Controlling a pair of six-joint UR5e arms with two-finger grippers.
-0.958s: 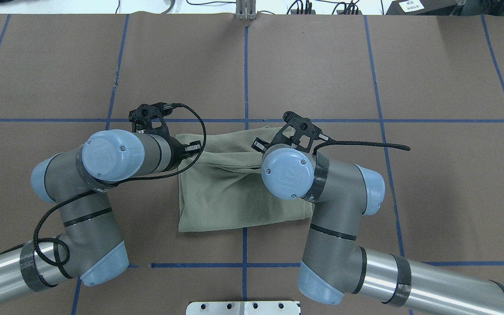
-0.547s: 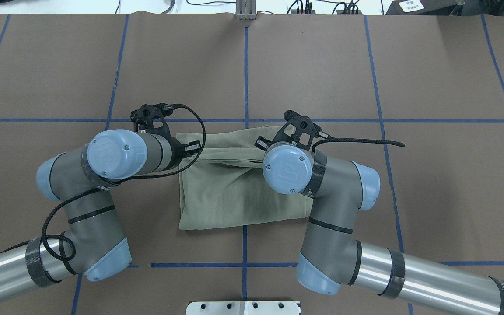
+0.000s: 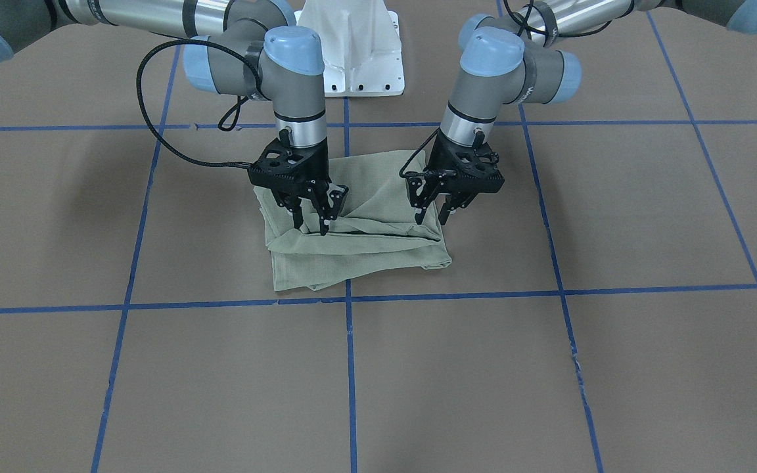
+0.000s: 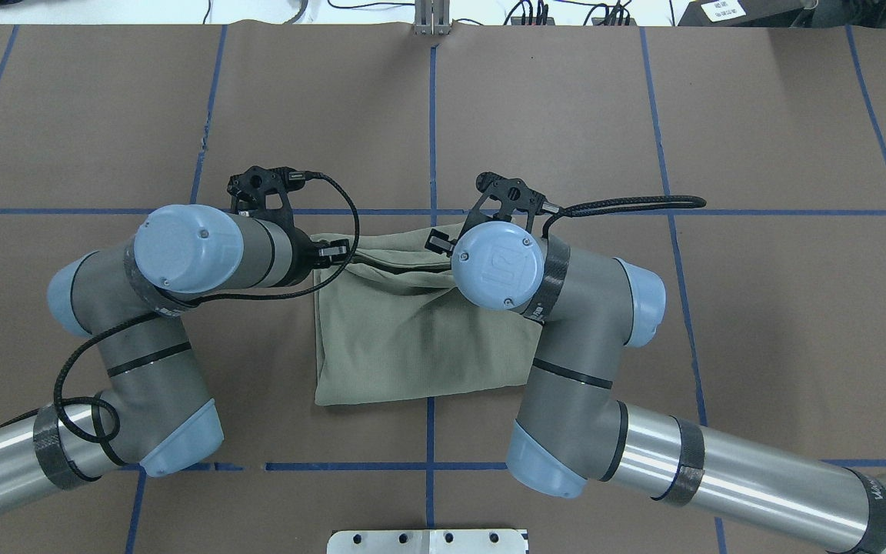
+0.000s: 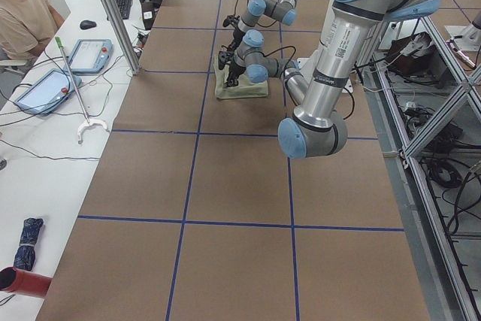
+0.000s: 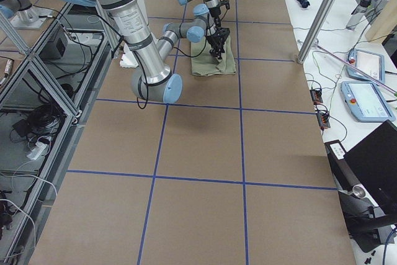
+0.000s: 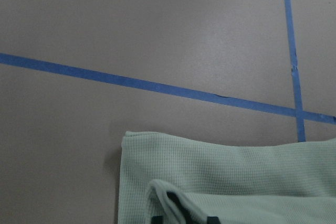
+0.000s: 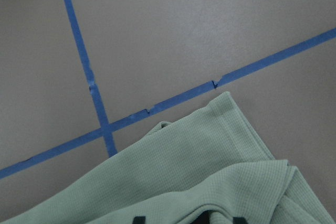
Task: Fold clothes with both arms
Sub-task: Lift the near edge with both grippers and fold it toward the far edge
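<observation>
We found the left gripper [image 3: 432, 217] and the right gripper [image 3: 311, 223] each letting go of the upper layer of the shirt [image 3: 359, 263], which lay part-folded on the table [image 3: 549, 368]. In our judgement, uneven release could drag an edge and skew the fold.

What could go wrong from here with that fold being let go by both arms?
1. The left gripper and right gripper each seem to be letting go of the shirt's top layer. If one slips, the fold will likely land skewed.
2. The layers underneath lie splayed at the edge away from the robot, so dragging the top layer may pull the stack further out of square.
</observation>
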